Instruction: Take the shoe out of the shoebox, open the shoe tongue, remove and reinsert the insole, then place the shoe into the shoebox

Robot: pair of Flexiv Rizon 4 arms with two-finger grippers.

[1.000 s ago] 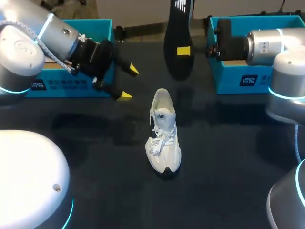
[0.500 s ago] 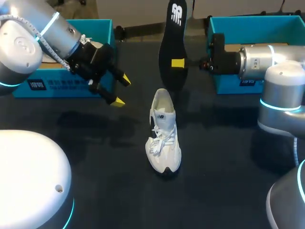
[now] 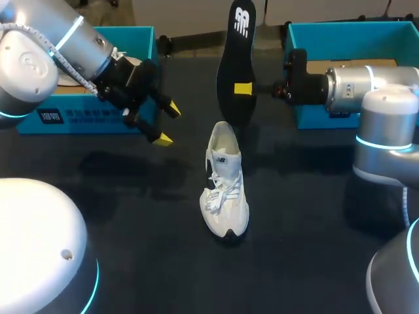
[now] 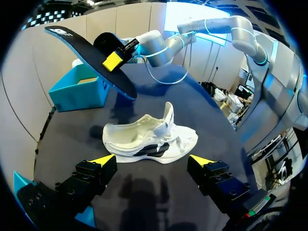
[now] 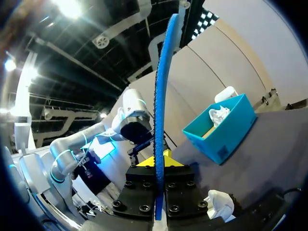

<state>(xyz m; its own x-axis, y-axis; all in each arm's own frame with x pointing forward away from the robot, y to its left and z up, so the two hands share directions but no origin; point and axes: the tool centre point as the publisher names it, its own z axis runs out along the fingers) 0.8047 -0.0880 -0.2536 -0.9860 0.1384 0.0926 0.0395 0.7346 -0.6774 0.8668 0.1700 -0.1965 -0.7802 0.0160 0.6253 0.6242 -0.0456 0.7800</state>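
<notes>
My right gripper (image 3: 243, 87), upper centre of the frame, is clamped on the black insole (image 3: 229, 65), holding it upright above the desk (image 3: 131, 222). The white shoe (image 3: 224, 186) stands mid-frame, toe toward the bottom edge. My left gripper (image 3: 167, 123), upper left, hangs released beside a teal shoebox (image 3: 98, 118).

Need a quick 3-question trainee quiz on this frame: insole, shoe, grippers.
1. True or false: the insole lies inside the shoe.
2. The left gripper is: A) open and empty; B) shut on the shoe; C) shut on the insole.
3. Fill in: the shoe stands on the ____.
Key: 1 false, the right gripper holds the insole in the air, apart from the shoe; 2 A; 3 table.
</notes>
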